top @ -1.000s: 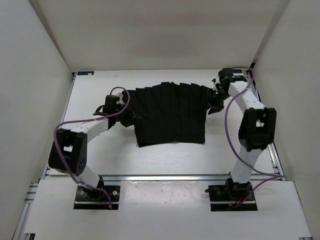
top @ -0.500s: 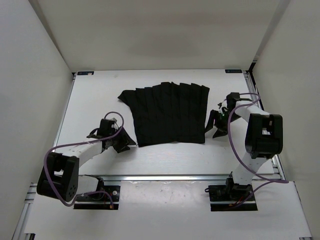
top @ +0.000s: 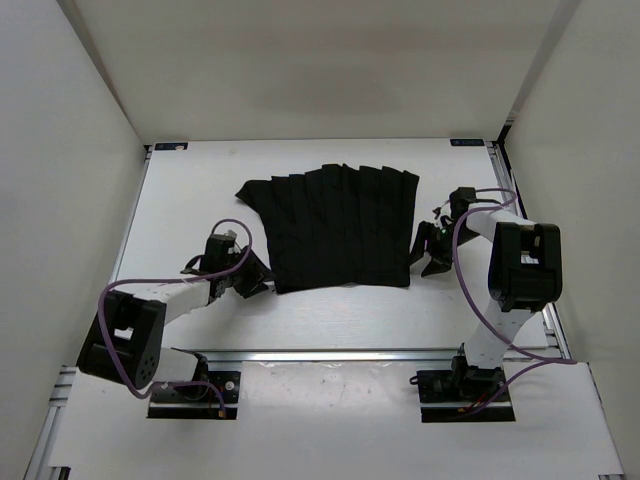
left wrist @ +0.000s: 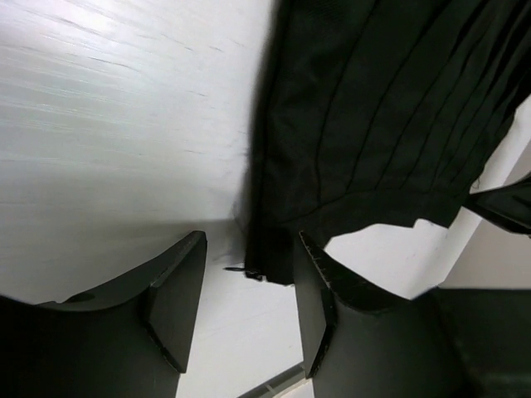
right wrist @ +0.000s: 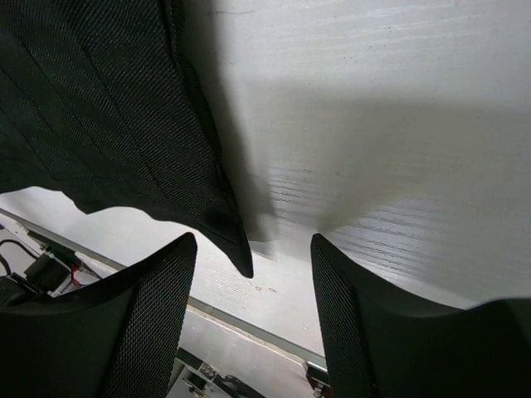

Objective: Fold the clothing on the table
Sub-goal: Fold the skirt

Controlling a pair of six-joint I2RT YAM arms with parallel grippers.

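I'm sliding the left gripper (top: 253, 278) in closer. It and the right gripper (top: 428, 256) are gaping open, a near corner of the clothing (top: 340, 225) lying between each one's jaws, so I'm judging the fold's grab is next.

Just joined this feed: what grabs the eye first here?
The black pleated clothing lies spread flat in the middle of the white table. The left gripper sits at its near left corner and the right gripper at its near right corner, each with open fingers framing the corner tip.
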